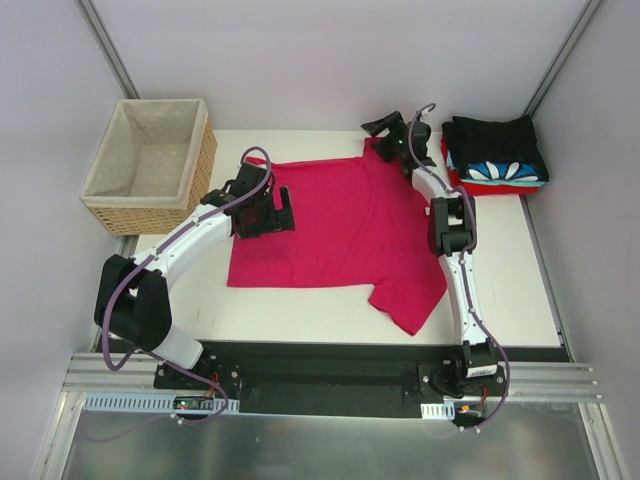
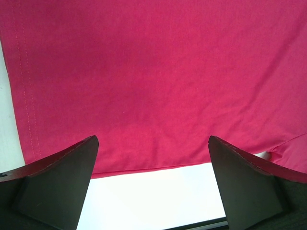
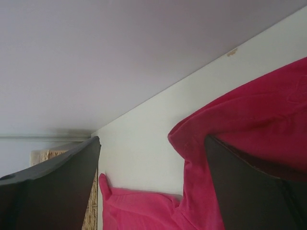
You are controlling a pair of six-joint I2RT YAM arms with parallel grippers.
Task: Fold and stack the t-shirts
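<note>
Two pairs of fingers stand spread, pinching nothing. The left fingers [image 2: 53, 184] hover over the crimson tee [image 1: 340, 225] near its left hem, flat on the desk [image 1: 300, 310]. The right fingers [image 3: 53, 184] sit at its rumpled far-right corner. Smoothing that corner first should give a square fold for the folded stack [image 1: 497, 155].

Matt crimson cloth tee [image 1: 340, 225] on smooth white table [image 1: 500, 270]; rough woven wicker basket [image 1: 140, 215].
</note>
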